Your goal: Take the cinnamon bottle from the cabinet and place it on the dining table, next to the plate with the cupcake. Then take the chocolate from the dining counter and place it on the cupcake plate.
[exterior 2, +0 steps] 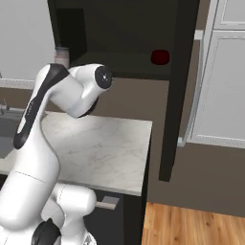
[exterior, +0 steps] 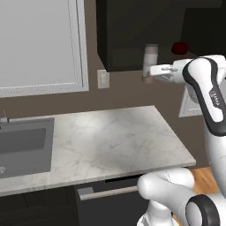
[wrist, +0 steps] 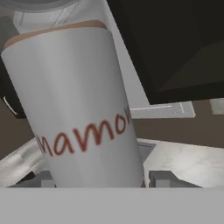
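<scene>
Cinnamon bottle [exterior 2: 61, 56] half behind the arm

The white arm rises from its base, bends at a dark-banded elbow and reaches level, high up, its wrist turned sideways. The pincer [exterior: 150, 70] stands at the end of that reach; its dark fingertips [wrist: 164, 178] sit apart (one at each lower side of the hand view), closed on the cinnamon bottle [wrist: 78, 109].
</scene>
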